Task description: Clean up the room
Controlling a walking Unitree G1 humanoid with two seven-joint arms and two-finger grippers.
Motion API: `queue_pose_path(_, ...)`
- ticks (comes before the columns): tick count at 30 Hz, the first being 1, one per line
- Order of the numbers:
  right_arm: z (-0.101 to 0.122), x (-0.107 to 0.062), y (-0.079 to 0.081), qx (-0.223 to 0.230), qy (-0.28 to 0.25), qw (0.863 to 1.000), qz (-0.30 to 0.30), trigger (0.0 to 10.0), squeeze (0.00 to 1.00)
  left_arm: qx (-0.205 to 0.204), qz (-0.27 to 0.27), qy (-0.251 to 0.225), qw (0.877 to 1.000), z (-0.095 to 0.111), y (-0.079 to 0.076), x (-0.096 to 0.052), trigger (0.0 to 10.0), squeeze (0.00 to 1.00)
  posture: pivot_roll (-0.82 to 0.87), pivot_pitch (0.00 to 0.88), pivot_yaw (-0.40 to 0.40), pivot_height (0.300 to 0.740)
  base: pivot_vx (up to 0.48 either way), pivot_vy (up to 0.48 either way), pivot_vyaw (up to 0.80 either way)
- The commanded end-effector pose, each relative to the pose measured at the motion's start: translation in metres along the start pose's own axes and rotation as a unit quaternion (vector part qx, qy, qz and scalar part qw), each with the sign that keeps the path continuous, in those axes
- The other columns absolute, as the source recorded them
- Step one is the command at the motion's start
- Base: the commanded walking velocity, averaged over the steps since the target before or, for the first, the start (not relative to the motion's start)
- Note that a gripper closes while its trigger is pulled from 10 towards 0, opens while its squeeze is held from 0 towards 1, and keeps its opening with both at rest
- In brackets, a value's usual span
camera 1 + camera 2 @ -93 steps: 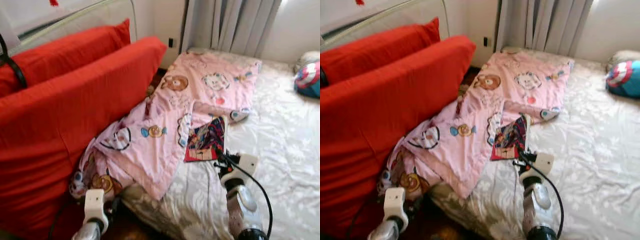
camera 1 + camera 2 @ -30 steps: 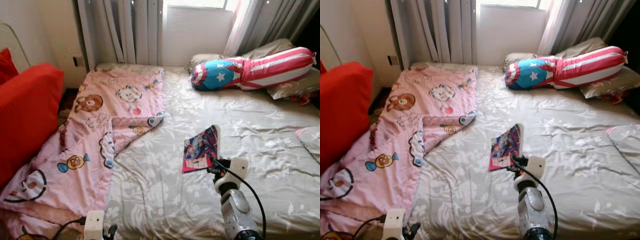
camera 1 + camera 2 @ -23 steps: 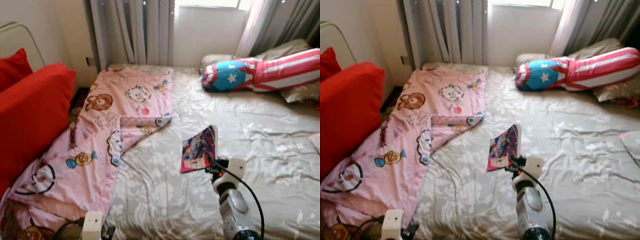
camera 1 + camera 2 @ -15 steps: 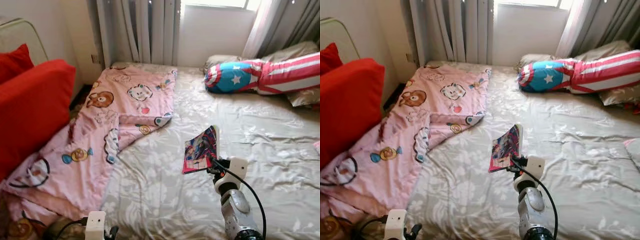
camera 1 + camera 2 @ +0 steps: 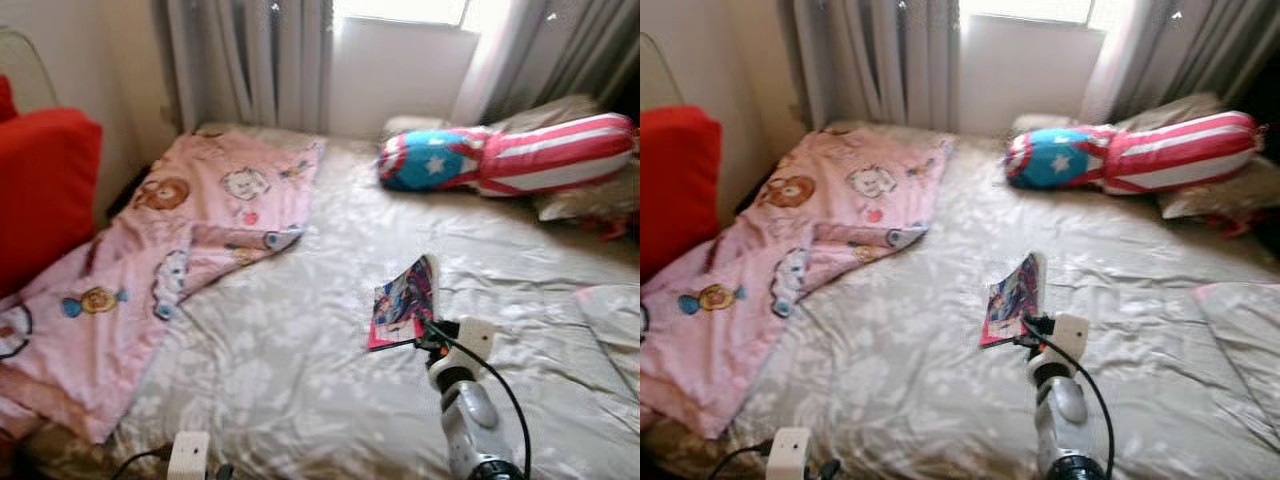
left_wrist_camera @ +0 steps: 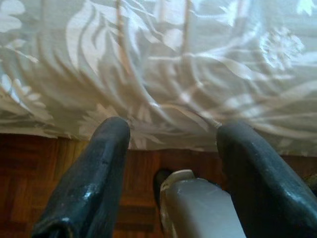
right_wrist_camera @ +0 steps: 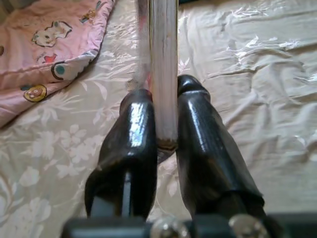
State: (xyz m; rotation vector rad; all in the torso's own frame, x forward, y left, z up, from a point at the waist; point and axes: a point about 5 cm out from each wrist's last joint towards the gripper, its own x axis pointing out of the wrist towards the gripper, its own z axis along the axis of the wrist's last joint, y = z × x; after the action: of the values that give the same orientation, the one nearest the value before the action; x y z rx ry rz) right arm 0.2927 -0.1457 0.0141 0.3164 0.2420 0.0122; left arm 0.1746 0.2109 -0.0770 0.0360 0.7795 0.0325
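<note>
Holding a thin, colourful picture book upright above the grey floral-sheeted bed, the right pincer clamps it by the page edges; a steady grip should prevent slipping. The left pincer hangs open and empty at the mattress edge, with bare sheet ahead.

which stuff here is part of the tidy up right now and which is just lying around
In hand now:
- book, clamped in the right gripper

Lying about:
- pink blanket
- star-and-stripes pillow
- red cushion
- bed sheet
- left gripper, open, idle
</note>
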Motion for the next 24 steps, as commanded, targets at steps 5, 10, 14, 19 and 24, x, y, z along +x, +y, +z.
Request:
queue_pose_path(5,0.0115,0.0035,-0.0058,-0.004,-0.023,1.0,-0.007,10.0,0.0,-0.001,-0.008,0.008,1.0,-0.0019,-0.0051,0.0005,10.0,0.0,0.05,0.0,-0.049,0.726,0.0,-0.436,0.0)
queue_pose_path(10,0.0132,0.0038,-0.0064,-0.003,-0.027,1.0,-0.008,10.0,0.0,0.0,-0.008,0.01,1.0,-0.0027,-0.0058,0.0004,10.0,0.0,0.05,0.0,-0.049,0.726,0.0,-0.438,0.0)
queue_pose_path(14,0.0135,0.0038,-0.0064,-0.004,-0.027,1.0,-0.008,10.0,0.0,0.0,-0.008,0.011,1.0,-0.0033,-0.0061,0.0003,10.0,0.0,0.05,0.0,-0.049,0.726,0.0,-0.436,0.0)
queue_pose_path(19,0.0129,0.0036,-0.0069,-0.005,-0.026,1.0,-0.007,10.0,0.0,-0.001,-0.006,0.013,1.0,-0.0043,-0.0058,-0.0001,10.0,0.0,0.05,0.0,-0.049,0.726,0.0,-0.4,0.0)
queue_pose_path(24,0.0124,0.0039,-0.0063,-0.006,-0.024,1.0,-0.006,10.0,0.0,-0.004,-0.003,0.013,1.0,-0.0048,-0.0028,-0.0006,10.0,0.0,0.05,0.0,-0.05,0.726,0.0,0.0,0.0)
